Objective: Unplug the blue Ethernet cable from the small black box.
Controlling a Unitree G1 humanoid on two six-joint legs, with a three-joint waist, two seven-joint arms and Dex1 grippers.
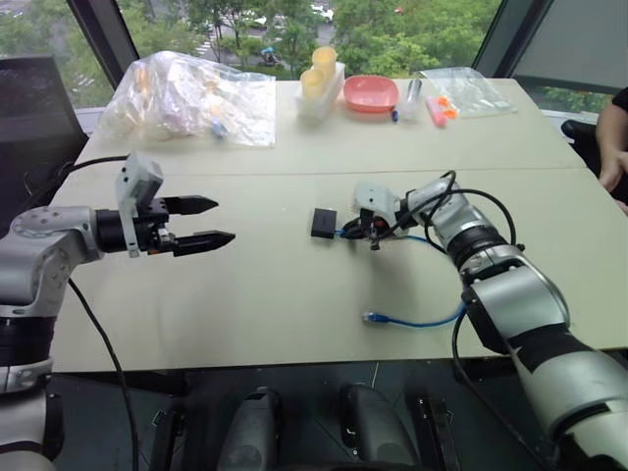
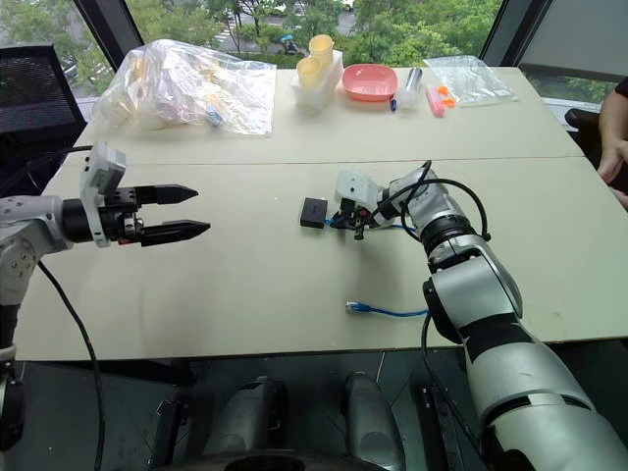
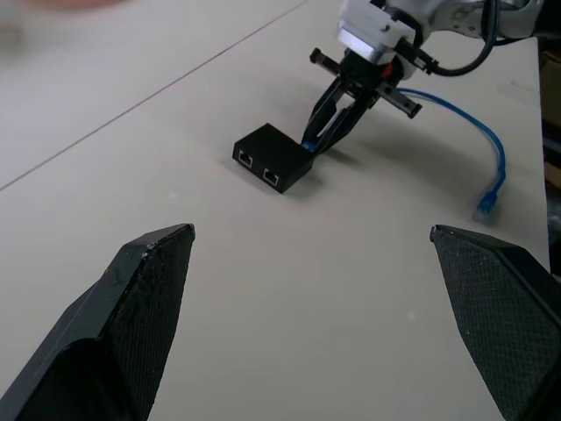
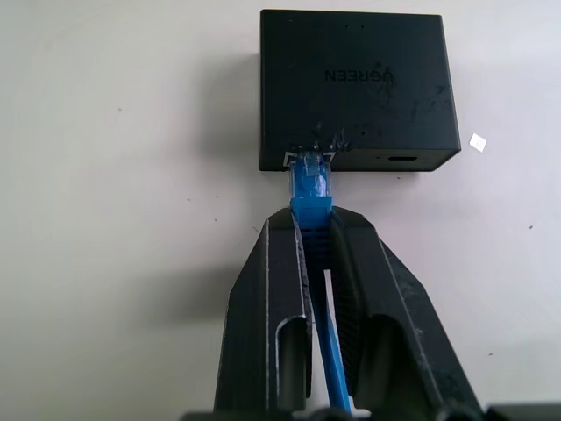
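The small black box (image 1: 324, 222) lies flat on the beige table, near its middle. The blue Ethernet cable (image 4: 311, 186) is plugged into a port on the box's edge. From there it runs under my right arm to a loose plug (image 1: 372, 317) near the table's front edge. My right gripper (image 4: 314, 224) is shut on the cable just behind the plug, its fingertips a short way from the box. My left gripper (image 1: 224, 221) hovers open and holding nothing above the table, well to the left of the box, and points toward it.
At the back of the table are a crumpled clear plastic bag (image 1: 191, 98), yellow cups in a white holder (image 1: 319, 78), a pink bowl (image 1: 371, 93) and a flat clear bag (image 1: 469, 90). A person's hand (image 1: 613, 167) rests at the far right edge.
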